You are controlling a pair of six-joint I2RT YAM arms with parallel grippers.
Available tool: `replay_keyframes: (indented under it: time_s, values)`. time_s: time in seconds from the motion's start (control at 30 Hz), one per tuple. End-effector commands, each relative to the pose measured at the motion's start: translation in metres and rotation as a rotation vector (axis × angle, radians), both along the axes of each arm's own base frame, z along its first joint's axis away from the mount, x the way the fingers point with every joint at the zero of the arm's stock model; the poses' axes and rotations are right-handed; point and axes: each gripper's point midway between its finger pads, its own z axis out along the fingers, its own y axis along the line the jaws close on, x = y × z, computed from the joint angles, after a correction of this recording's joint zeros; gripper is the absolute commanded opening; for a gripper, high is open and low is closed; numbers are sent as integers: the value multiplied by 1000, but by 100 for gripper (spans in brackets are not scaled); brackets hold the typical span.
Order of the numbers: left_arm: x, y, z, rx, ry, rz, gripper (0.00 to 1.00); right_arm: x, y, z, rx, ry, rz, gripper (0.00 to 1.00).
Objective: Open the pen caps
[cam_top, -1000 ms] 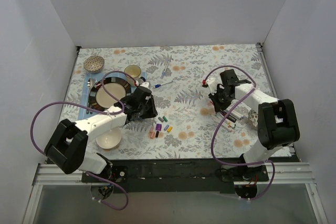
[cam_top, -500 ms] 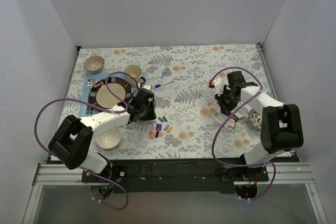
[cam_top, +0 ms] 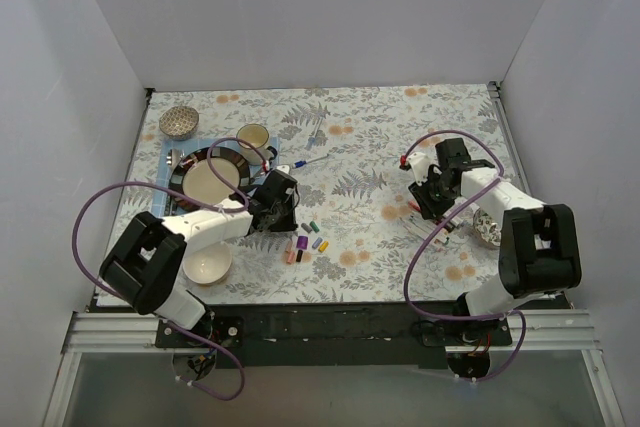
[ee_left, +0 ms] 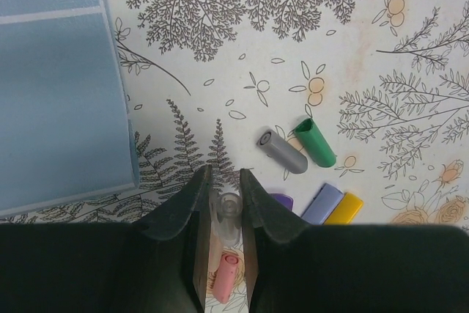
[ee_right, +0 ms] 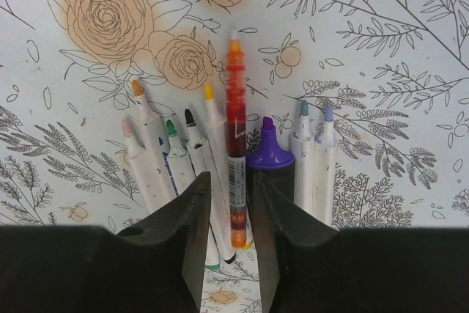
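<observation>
1. Left arm [cam_top: 205, 227] stretches forward, low; left end effector [ee_left: 222, 175] points down, fingers pinched shut on a clear cap [ee_left: 228, 214].
2. Right arm [cam_top: 500, 195] folds inward; right end effector [ee_right: 229, 175] points down, jaws slightly apart.

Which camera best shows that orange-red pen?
Right wrist view: the orange-red pen lies full length over the other pens, between the jaws of the right gripper. From the top it is only a small red streak; the left wrist view misses it.
</observation>
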Motion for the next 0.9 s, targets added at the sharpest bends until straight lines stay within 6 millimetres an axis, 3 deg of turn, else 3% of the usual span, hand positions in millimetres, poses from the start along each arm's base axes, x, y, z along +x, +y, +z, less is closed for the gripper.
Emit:
replay_keyframes:
  time_s: [0.0, 0.23, 0.47, 0.63, 0.87]
  values:
    - [13, -6, 17, 9, -50, -6, 5, 1, 4, 12, 30, -40, 19, 37]
    - [18, -9, 13, 40, -42, -13, 11, 3, 10, 25, 70, -88, 36, 39]
    - [19, -11, 9, 67, -30, -18, 25, 4, 11, 28, 76, -101, 39, 39]
    - [28, -13, 23, 67, -66, -6, 46, 4, 13, 34, 94, -121, 50, 43]
    - [55, -37, 58, 49, -153, -104, 70, -1, 28, 54, 174, -174, 138, 52]
